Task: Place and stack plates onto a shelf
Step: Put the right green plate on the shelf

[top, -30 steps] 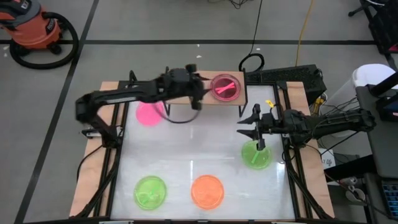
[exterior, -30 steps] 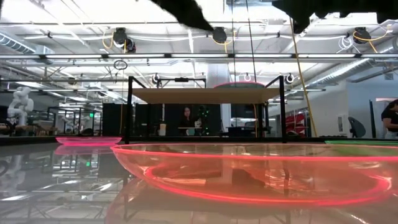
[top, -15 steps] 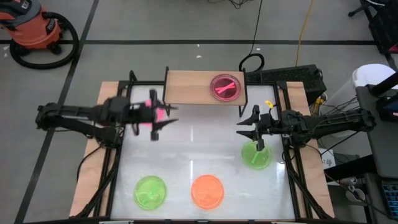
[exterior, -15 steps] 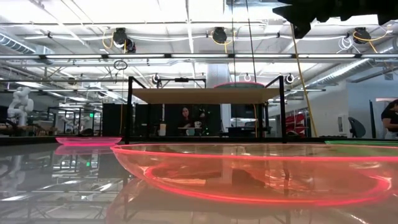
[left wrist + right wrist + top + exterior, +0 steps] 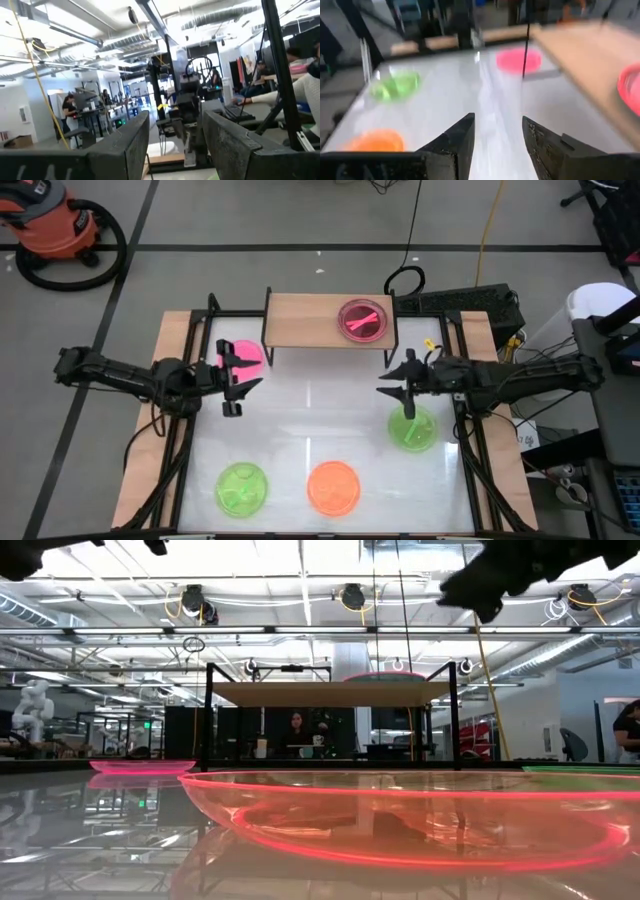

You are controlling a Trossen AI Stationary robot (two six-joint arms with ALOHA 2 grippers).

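The shelf [image 5: 320, 320] is a light-wood board on black legs at the table's far edge. One pink plate [image 5: 361, 320] rests on its right half. On the table lie a pink plate [image 5: 250, 355] at far left, a green plate [image 5: 241, 488] and an orange plate [image 5: 333, 486] near the front edge, and a green plate [image 5: 414, 430] at right. My left gripper [image 5: 243, 376] is open, just on the near side of the table's pink plate and pointing right. My right gripper [image 5: 396, 385] is open, above the far edge of the right green plate and pointing left.
Wooden boards run along the table's left and right edges [image 5: 145, 470]. The middle of the white table top [image 5: 320, 410] lies bare between the two grippers. The shelf's left half [image 5: 295, 320] carries nothing. In the low view the orange plate [image 5: 400, 815] fills the foreground before the shelf [image 5: 330, 692].
My left arm has drawn back from the shelf's middle, toward the table's left and near side, and come to hover near the pink plate on the table. It has turned so that it points right. The plates have stayed where they were.
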